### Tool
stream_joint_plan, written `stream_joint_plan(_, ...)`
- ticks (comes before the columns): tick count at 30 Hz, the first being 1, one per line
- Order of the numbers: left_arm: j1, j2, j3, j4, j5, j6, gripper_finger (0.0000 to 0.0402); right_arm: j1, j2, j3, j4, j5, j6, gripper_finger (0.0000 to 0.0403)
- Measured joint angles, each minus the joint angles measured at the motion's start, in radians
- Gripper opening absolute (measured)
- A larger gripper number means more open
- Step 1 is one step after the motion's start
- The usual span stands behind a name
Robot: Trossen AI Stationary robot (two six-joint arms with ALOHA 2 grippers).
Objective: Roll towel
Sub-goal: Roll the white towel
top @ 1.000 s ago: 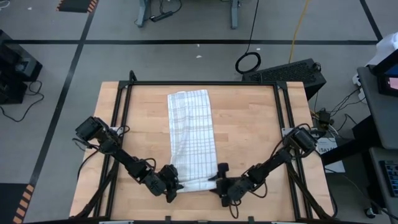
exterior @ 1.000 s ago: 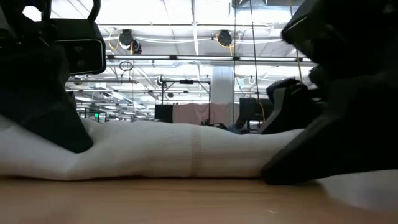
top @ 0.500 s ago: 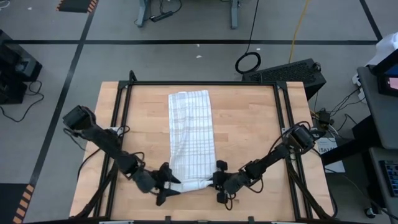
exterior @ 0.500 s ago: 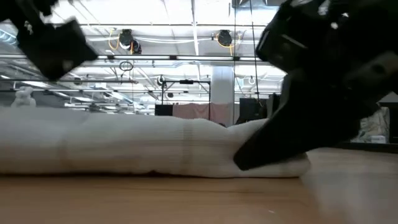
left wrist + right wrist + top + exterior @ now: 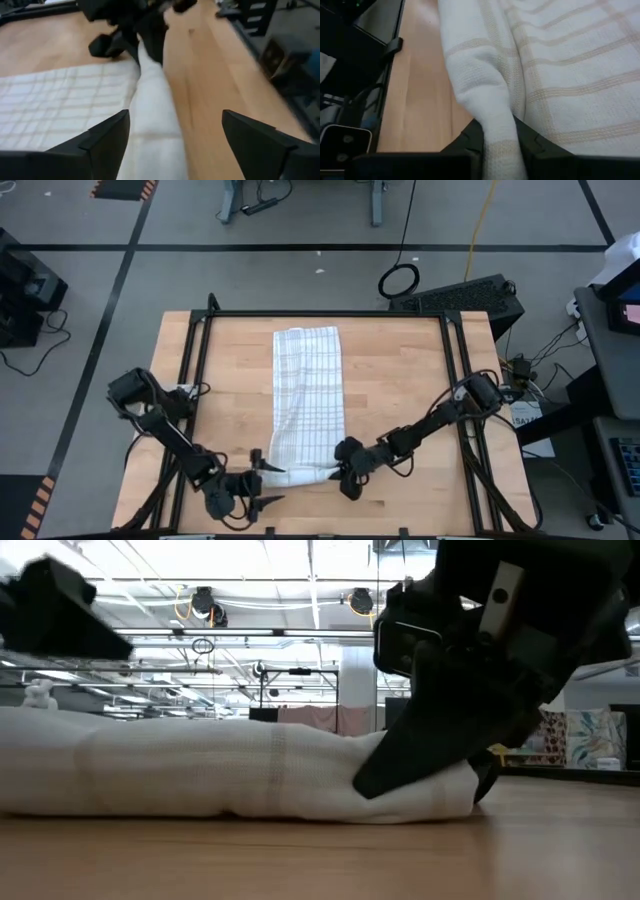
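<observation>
The white checked towel (image 5: 310, 395) lies flat along the table's middle. Its near end is wound into a roll (image 5: 220, 778) that lies crosswise on the wood. My right gripper (image 5: 343, 471) is shut on the roll's right end. My left gripper (image 5: 267, 482) stands open at the roll's left end, one finger on the far side and one on the near side. In the left wrist view the roll (image 5: 156, 120) runs away between my open fingers toward the right gripper (image 5: 142, 37). I cannot tell whether the left fingers touch it. My right gripper pinches the right end of the roll (image 5: 496, 131) between its two fingers (image 5: 470, 140), several wound layers together. The fingers come slanting down from the table's right side, along the roll's length. The roll lies on the table, its right end (image 5: 440, 795) bunched under the fingers.
A black frame (image 5: 320, 313) borders the wooden tabletop. Bare wood lies left (image 5: 225, 395) and right (image 5: 400, 390) of the towel. Beyond the far edge the floor holds a coiled cable (image 5: 400, 280) and a dark box (image 5: 465, 295).
My left gripper has opened, let go of the roll's left end and risen a little. My right gripper has shut on the roll's right end and shifted a little toward the left. The roll stays on the table.
</observation>
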Motion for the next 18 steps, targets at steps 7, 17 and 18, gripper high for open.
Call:
stream_joint_plan(7,0.009,0.116,0.030,0.002,-0.017,-0.001,0.0332,-0.020,0.000,0.000,-0.001,-0.052,0.028,0.0045)
stream_joint_plan(17,0.093,0.138,0.033,-0.094,0.047,-0.138,0.0193,-0.027,-0.005,-0.002,0.003,-0.109,0.023,0.0045)
stream_joint_plan(18,0.106,0.138,0.033,-0.115,0.076,-0.163,0.0174,-0.027,-0.005,-0.003,0.003,-0.112,0.019,0.0045)
